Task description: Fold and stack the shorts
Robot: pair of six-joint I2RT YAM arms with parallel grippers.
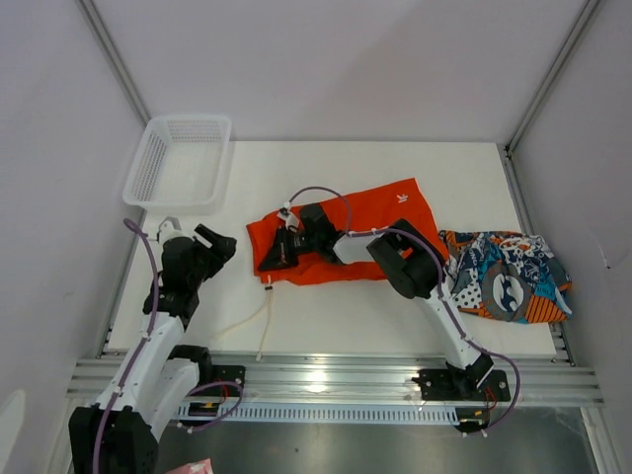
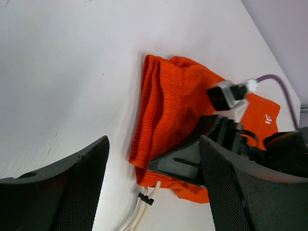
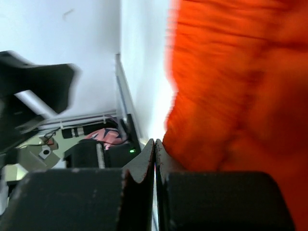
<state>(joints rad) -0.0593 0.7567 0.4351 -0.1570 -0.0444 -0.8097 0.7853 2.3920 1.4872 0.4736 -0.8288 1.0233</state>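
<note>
The plain orange shorts (image 1: pixel 380 212) lie spread on the white table, waistband to the left, with the white drawstring (image 1: pixel 265 321) trailing toward the near edge. My right gripper (image 1: pixel 272 259) is shut and lies on the waistband's near-left corner; in the right wrist view (image 3: pixel 155 144) the jaws meet and the orange cloth (image 3: pixel 240 72) is beside the right finger. My left gripper (image 1: pixel 215 247) is open and empty, left of the shorts. Its wrist view (image 2: pixel 154 142) shows the waistband (image 2: pixel 163 96), the drawstring (image 2: pixel 142 211) and the right gripper (image 2: pixel 159 166). The printed shorts (image 1: pixel 504 276) lie bunched at the right.
A white mesh basket (image 1: pixel 148 158) stands at the back left corner of the table. Metal frame rails run along the table's near edge (image 1: pixel 326 370) and right side. Grey walls close in the left, back and right.
</note>
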